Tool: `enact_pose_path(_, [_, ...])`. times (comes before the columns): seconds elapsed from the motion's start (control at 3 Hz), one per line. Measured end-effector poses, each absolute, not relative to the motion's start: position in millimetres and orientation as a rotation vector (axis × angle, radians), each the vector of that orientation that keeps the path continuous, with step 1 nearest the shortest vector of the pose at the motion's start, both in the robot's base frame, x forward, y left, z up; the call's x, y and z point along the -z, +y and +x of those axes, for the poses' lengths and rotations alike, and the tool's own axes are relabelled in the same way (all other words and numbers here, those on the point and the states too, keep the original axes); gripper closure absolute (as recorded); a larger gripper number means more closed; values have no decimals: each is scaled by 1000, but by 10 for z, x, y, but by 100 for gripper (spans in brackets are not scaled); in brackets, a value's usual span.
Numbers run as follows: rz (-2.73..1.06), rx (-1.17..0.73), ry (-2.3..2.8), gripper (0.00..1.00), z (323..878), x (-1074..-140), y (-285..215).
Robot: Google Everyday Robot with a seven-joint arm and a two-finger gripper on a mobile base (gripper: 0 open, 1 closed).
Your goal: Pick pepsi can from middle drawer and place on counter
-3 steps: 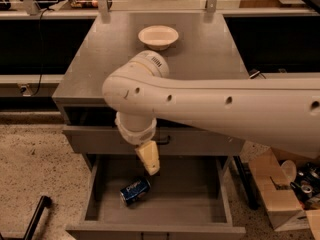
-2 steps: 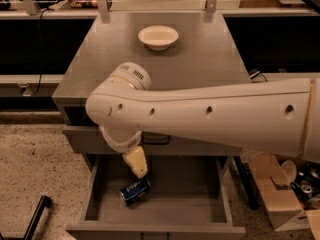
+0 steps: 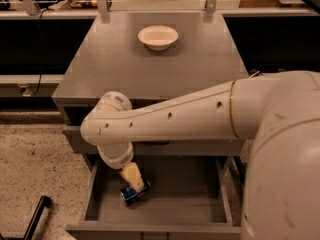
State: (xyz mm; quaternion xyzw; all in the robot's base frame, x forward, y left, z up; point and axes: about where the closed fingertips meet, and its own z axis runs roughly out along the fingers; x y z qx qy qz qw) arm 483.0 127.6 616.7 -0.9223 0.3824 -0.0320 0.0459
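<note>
The gripper (image 3: 133, 180) is hanging inside the open middle drawer (image 3: 200, 206), at the end of the white arm (image 3: 170, 121) that is stretching across the cabinet front from the right. Its pale yellowish tip is pointing downward and sitting right against the pepsi can (image 3: 135, 195), overlapping the can's upper side in this view; whether it is already clamping the can or merely touching it I cannot tell, since the bulky wrist is hiding how the gripper is set. The can is lying on its side on the drawer's grey floor, in the left half and somewhat nearer the front wall than the back, turned at a slant with one silver end facing down and left; it is not looking lifted. Above, the counter (image 3: 150, 74) is carrying a white bowl (image 3: 158, 36) near its far edge, with plain grey surface lying in front of the bowl. By my judgement the grasp is the step in hand, and the carrying and placing are not yet begun. The next move is calling for a firm hold across the can's round body, since a can lying sideways is likely to roll if pinched off-centre; then a lift that is clearing the drawer walls and the cabinet edge overhanging the drawer's back; then a set-down on the counter's near part, well apart from the bowl.
</note>
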Motion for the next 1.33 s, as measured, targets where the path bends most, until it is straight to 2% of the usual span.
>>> enact_pose_path(0.67, [-2880,-13,948,0,4521,-5627,1195])
enact_pose_path(1.33, [-2925,-28,862,0,4527,-5458,1254])
